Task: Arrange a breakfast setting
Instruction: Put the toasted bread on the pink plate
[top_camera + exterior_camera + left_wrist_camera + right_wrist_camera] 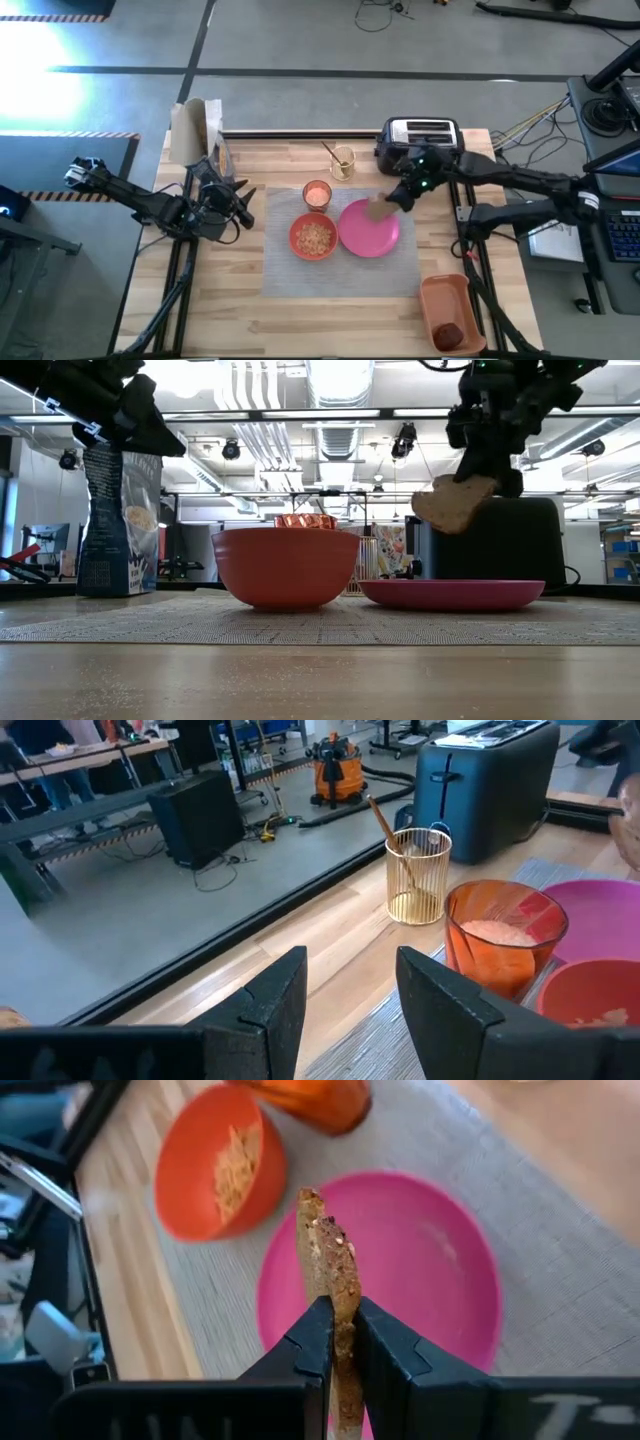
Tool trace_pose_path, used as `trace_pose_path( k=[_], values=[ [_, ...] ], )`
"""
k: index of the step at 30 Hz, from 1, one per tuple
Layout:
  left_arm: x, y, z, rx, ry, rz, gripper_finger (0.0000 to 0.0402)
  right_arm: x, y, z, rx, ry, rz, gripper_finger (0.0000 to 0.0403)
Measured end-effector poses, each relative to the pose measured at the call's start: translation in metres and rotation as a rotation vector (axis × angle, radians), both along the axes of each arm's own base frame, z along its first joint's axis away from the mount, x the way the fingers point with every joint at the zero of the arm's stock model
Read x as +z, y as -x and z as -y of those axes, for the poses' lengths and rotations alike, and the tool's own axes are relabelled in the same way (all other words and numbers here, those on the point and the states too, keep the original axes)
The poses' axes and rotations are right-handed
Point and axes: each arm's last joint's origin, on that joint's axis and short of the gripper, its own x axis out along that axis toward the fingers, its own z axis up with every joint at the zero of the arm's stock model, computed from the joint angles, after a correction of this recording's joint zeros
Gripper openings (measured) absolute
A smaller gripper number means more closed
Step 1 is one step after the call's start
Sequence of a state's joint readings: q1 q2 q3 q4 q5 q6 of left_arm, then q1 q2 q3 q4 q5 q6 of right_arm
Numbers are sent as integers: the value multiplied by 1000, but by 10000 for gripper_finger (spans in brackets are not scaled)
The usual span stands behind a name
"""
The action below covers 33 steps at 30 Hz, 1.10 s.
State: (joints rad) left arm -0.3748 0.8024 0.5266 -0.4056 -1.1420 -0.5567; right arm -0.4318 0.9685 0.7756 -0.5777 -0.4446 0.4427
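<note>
Currently, step: toast delivery to plate.
Right gripper [338,1342]: fingers clamped on toast slice [330,1270], above pink plate [440,1280], mid-table.
Left gripper [350,1005]: fingers parted, empty, near table's left edge.
Next: lower, then release flat.

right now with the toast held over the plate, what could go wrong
1. The right gripper pinches the toast on edge by one end, above the plate; released from there it may tip, bounce or land partly off the rim.
2. The toast hangs near the plate's toaster-side rim, not its centre, so a straight drop could catch the edge.
3. The bowl sits close beside the plate; a sideways sweep might nudge it.
</note>
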Motion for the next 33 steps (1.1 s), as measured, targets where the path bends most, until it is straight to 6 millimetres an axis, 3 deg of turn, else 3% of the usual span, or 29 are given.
trace_pose_path(
  k=[11, 19, 29, 33],
  values=[
    [0, 0, 0, -6, -15, -15, 139, -37, -33, -12, 97, -71, -153, 28],
    [0, 0, 0, -5, -13, -13, 139, -49, -48, -13, 128, -72, -152, 32],
    [0, 0, 0, -5, -13, -13, 139, -54, -51, -12, 132, -73, -164, 112],
    [0, 0, 0, -6, -15, -15, 139, -38, -49, -13, 128, -74, -163, 141]
  ],
)
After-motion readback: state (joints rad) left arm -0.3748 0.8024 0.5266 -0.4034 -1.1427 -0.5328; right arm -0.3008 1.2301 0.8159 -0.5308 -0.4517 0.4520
